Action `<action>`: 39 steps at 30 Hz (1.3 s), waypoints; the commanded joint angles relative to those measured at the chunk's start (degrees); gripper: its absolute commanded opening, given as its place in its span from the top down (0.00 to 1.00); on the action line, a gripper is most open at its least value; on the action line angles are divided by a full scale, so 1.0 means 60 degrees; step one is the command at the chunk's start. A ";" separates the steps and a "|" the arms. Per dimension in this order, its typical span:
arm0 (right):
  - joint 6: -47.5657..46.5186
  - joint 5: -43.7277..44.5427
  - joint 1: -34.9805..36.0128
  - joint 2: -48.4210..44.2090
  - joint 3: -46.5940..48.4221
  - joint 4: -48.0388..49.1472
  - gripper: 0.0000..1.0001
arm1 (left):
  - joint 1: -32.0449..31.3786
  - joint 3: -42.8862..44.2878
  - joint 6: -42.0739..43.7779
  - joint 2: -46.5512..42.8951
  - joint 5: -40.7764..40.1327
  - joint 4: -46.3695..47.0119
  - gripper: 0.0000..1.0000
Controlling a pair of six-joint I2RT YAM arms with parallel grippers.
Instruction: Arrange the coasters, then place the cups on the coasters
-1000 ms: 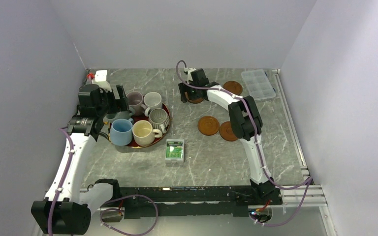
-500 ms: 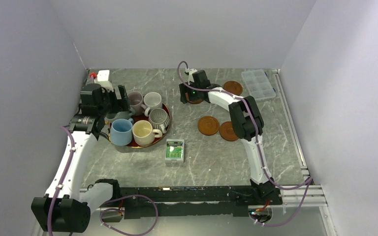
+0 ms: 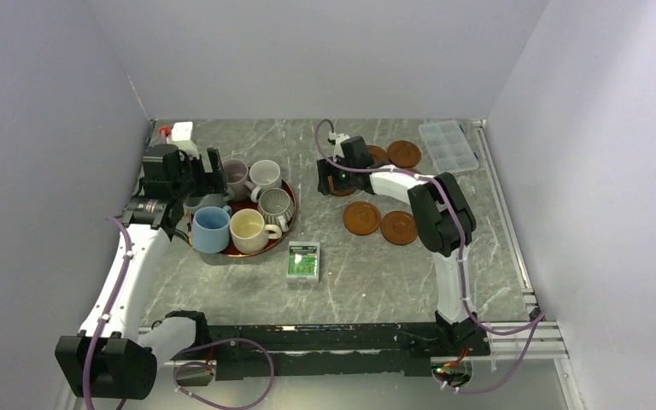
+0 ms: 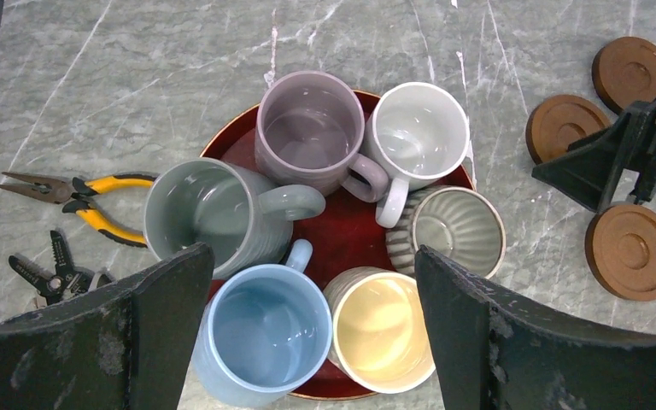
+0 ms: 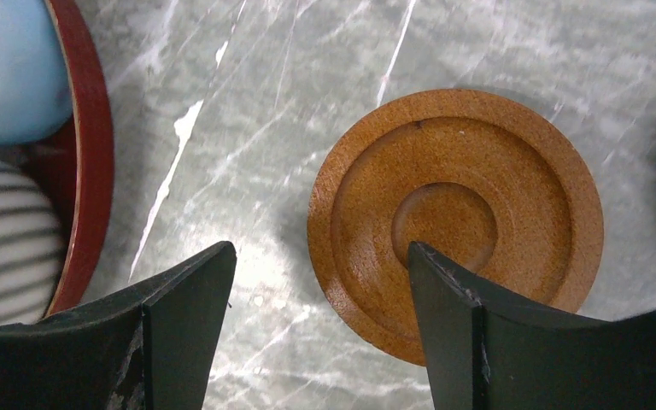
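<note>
Several cups stand on a dark-red tray (image 3: 284, 235): mauve (image 4: 310, 128), white (image 4: 418, 130), grey-green (image 4: 201, 213), striped (image 4: 459, 229), light blue (image 4: 265, 337) and cream (image 4: 382, 329). My left gripper (image 4: 312, 265) hangs open above the light blue and cream cups, touching none; it is over the tray's left side (image 3: 207, 175). Reddish-brown coasters lie to the right (image 3: 361, 218) (image 3: 399, 227) (image 3: 404, 154). My right gripper (image 5: 320, 256) is open and low over the table (image 3: 331, 177). Its right finger (image 5: 470, 333) overlaps one coaster (image 5: 455, 196); its left finger is over bare marble.
A small green box (image 3: 304, 261) lies in front of the tray. A clear compartment box (image 3: 450, 145) sits at the back right. Yellow-handled pliers (image 4: 85, 195) and another small tool (image 4: 55, 266) lie left of the tray.
My right arm has swung its elbow to the right, and its gripper has shifted slightly right and nearer, uncovering the front right coaster. My left gripper has barely moved.
</note>
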 commanded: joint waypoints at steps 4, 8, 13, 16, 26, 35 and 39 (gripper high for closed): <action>0.0313 -0.0058 0.0169 -0.0692 -0.0644 -0.0140 0.22 | -0.0043 0.0159 0.0015 0.0122 0.0126 0.0113 0.06; 0.0137 -0.0122 0.0202 -0.0852 -0.0035 -0.0547 0.22 | -0.0043 0.0203 0.0014 0.0165 0.0161 0.0068 0.06; 0.0222 0.0243 0.0210 -0.1637 0.0237 -0.0543 0.21 | -0.0035 0.0226 -0.0032 0.0098 0.0054 0.0028 0.06; 0.0162 0.1022 0.0204 -0.2241 -0.0093 0.0030 0.19 | -0.0037 0.0247 -0.0065 0.0069 0.0083 0.0023 0.06; 0.0193 0.2795 -0.0178 -0.1570 0.1122 -0.0749 0.20 | -0.0043 0.0246 -0.0065 0.0063 0.0124 0.0020 0.06; 0.0396 0.1879 -0.1181 -0.0038 0.2586 -0.1188 0.25 | -0.0090 0.0245 -0.0050 0.0066 0.0089 0.0022 0.06; 0.0518 0.1355 -0.1565 0.0551 0.3103 -0.1350 0.27 | -0.0086 0.0248 -0.0048 0.0092 0.0060 -0.0005 0.06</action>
